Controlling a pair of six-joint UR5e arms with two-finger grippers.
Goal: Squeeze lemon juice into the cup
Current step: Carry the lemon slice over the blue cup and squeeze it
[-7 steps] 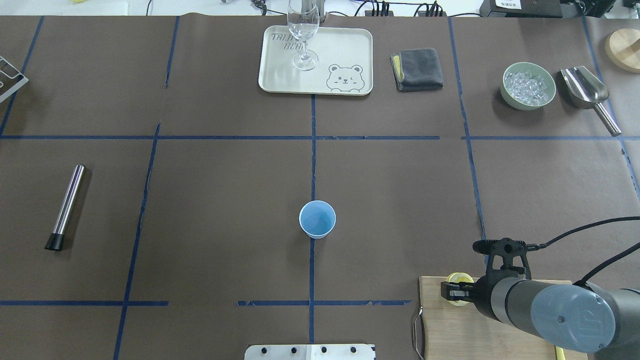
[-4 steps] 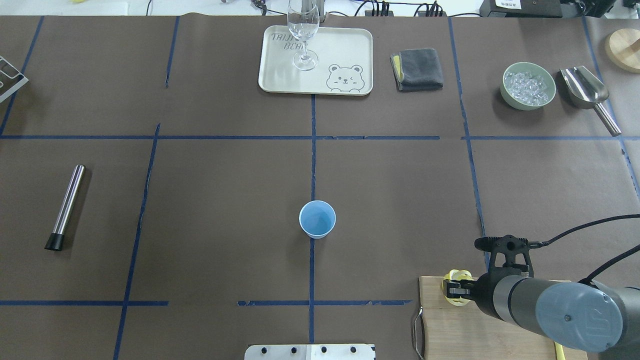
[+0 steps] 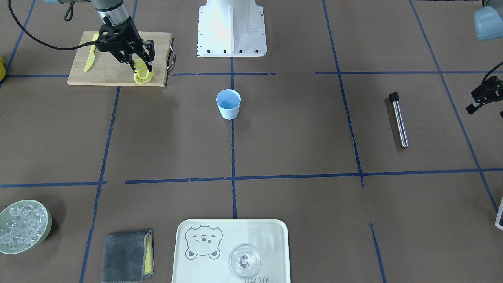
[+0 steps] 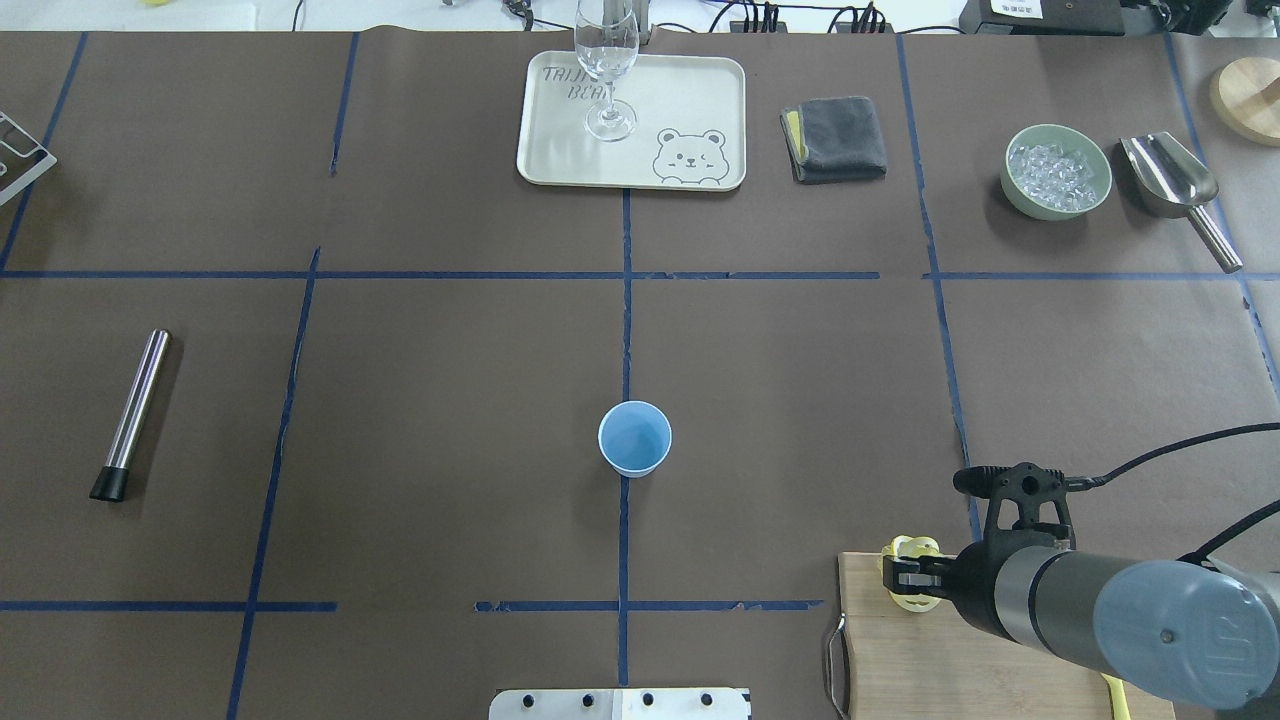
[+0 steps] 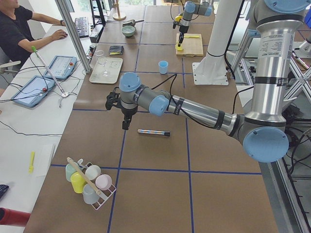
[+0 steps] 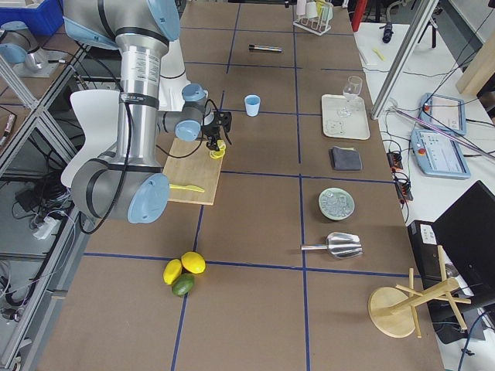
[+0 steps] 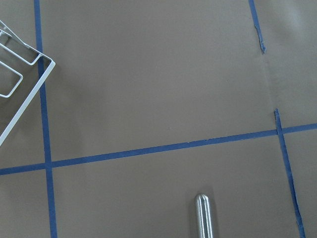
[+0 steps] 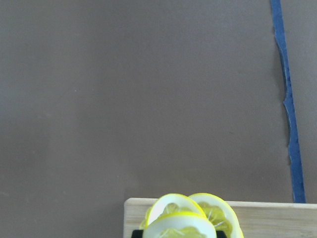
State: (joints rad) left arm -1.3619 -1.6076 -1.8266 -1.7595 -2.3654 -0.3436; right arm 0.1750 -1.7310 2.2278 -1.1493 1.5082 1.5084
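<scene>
The light-blue cup (image 4: 634,438) stands upright mid-table, also in the front view (image 3: 228,103). My right gripper (image 4: 898,578) is over the far left corner of the wooden cutting board (image 4: 900,660), well right of the cup. It is shut on a lemon slice (image 3: 140,64), which is bent between the fingers and lifted off the board. More slices lie on the board under it. Three slices fill the bottom of the right wrist view (image 8: 173,218). My left gripper (image 3: 484,95) hangs at the far left above the table; it is open.
A yellow plastic knife (image 3: 91,57) lies on the board. A steel muddler (image 4: 133,413) lies at the left. At the back are a tray (image 4: 560,150) with a wine glass (image 4: 606,60), a grey cloth (image 4: 835,138), a bowl of ice (image 4: 1057,170) and a scoop (image 4: 1170,175).
My right gripper closed on the flat lemon slice, which buckled between the fingers. The arm then shifted slightly right and lifted it.
</scene>
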